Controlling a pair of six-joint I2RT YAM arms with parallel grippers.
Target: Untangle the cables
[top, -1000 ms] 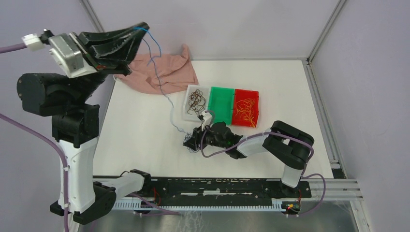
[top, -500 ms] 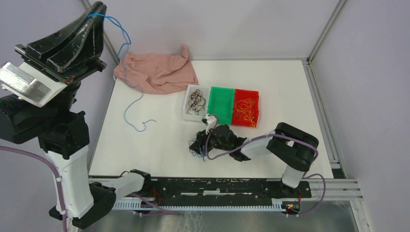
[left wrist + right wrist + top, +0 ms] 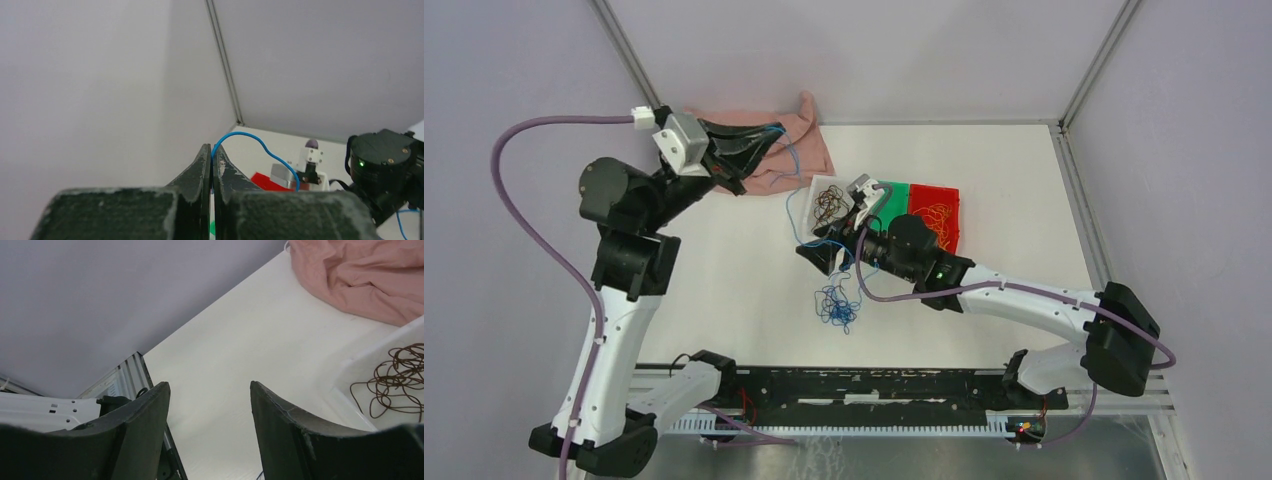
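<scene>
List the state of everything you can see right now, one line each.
left gripper: shut on the blue strand
right gripper: open, empty
blue strand: hangs from the left gripper
blue bunch: tangled, loose on the table
brown cables: coiled in the white bin
yellow-orange cables: piled in the red bin
green bin: partly hidden, visible part empty
pink cloth: crumpled at the far left corner

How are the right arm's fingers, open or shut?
Open. The right wrist view shows the fingers standing wide apart, nothing held between them, just table behind.
</scene>
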